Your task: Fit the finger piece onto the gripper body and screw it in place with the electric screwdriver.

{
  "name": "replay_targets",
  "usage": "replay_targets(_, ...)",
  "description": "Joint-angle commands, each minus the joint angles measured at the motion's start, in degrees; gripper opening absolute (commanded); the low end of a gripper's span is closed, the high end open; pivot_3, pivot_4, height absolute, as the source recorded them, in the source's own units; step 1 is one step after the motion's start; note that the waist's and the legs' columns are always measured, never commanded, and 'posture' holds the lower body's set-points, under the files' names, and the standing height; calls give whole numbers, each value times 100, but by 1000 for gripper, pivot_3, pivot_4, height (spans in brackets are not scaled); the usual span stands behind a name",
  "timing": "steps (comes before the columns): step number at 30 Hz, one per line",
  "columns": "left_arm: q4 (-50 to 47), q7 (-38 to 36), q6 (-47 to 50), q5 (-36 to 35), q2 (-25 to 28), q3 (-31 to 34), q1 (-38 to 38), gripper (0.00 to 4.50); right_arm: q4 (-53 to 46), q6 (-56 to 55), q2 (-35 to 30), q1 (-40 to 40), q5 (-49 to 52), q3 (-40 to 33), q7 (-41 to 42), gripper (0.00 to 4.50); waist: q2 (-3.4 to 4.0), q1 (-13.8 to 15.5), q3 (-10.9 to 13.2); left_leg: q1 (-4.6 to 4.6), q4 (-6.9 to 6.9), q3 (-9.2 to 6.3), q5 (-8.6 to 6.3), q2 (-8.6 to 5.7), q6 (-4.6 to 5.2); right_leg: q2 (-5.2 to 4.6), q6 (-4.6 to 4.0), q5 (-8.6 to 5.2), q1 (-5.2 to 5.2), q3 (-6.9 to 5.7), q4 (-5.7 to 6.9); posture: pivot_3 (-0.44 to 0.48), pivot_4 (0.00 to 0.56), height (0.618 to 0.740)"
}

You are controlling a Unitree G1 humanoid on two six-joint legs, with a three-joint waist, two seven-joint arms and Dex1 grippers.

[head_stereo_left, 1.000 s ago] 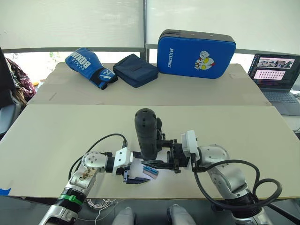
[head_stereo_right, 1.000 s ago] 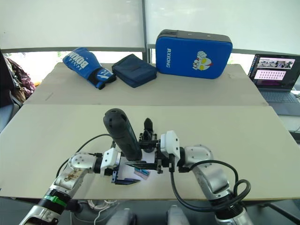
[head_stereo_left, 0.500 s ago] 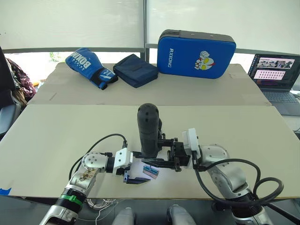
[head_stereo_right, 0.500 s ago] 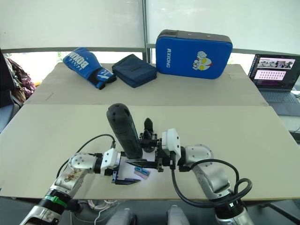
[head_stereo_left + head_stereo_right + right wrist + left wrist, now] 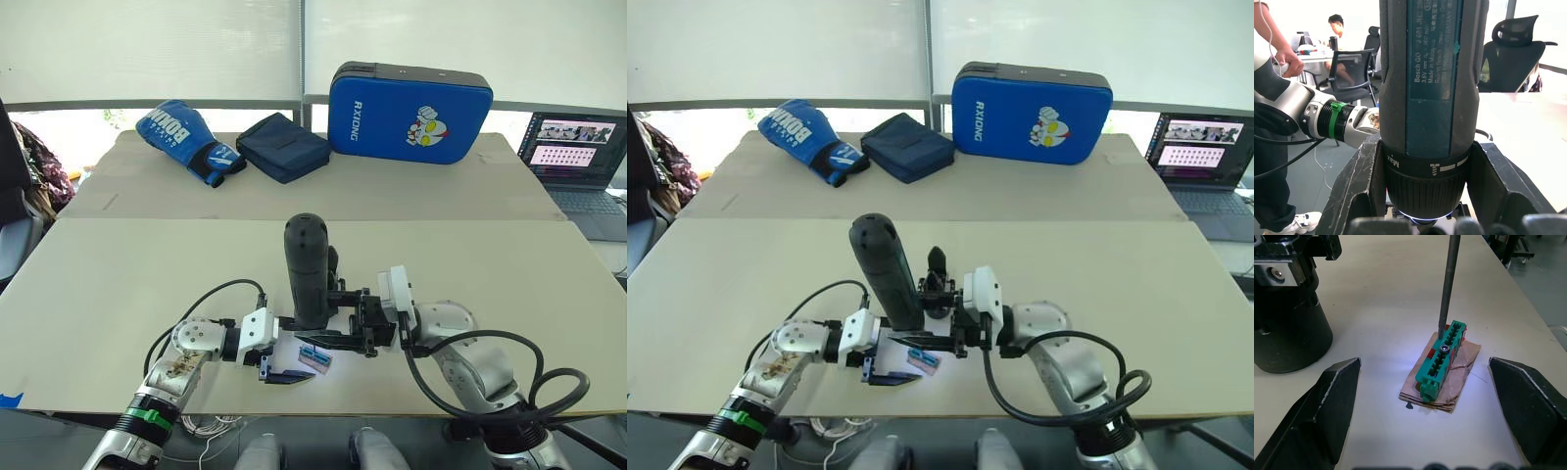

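Electric screwdriver [image 5: 307,269] upright in right end effector [image 5: 345,323], bit on green block [image 5: 1442,360]

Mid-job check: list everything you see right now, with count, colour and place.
electric screwdriver: 1, dark grey, upright, bit on the green block
green block: 1, on tan card, front table edge
gripper body: 1, black, beside the block
boxing glove: 1, blue, far left
pouch: 1, navy, far table
strike pad: 1, blue, far centre
laptop: 1, open, far right
left gripper: jaws open around the block
right gripper: jaws shut on the screwdriver
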Motion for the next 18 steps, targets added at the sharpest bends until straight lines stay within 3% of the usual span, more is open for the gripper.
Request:
replay_targets(1,-74,37,138,109,-31,-211,110,4431,-371,24,59,-176,242,-138,-57,1889,0,0,0,0,0,0,0,0,0,0,0,0,0,0,0,0,150,740)
replay_targets(18,29,55,32,131,-47,-205,137,4431,-377,67,66,-124,208,-93,-60,1889,0,-2,0,0,0,0,0,0,0,0,0,0,-1,0,0,0,150,740)
